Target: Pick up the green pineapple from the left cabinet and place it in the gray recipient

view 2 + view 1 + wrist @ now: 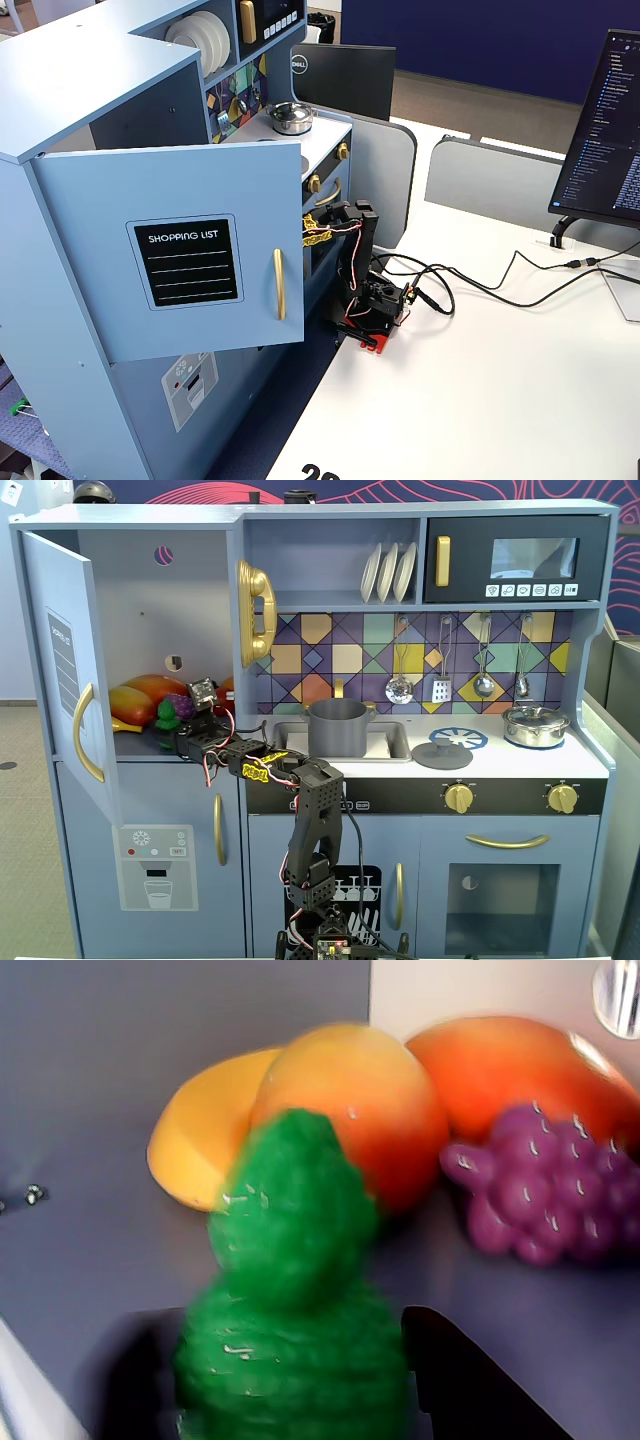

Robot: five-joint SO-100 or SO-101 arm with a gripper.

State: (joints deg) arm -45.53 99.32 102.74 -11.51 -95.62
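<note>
The green pineapple [290,1290] stands upright on the shelf of the left cabinet [130,600], whose door [60,660] hangs open. In a fixed view the pineapple [166,713] is small, at the shelf's front. My gripper [290,1318] reaches into the cabinet, with a black finger [440,1370] close against each side of the pineapple's body. It shows in a fixed view [178,725] just right of the fruit. The gray recipient [336,728] stands in the sink, right of the cabinet. In the side fixed view the open door [190,260] hides the gripper and the pineapple.
Behind the pineapple lie a yellow-orange mango [350,1110], a second orange fruit [500,1060] and a purple grape bunch [540,1190]. A gray lid [442,752] and a shiny steel pot [535,725] stand on the counter. The cabinet's right wall carries a gold phone [255,610].
</note>
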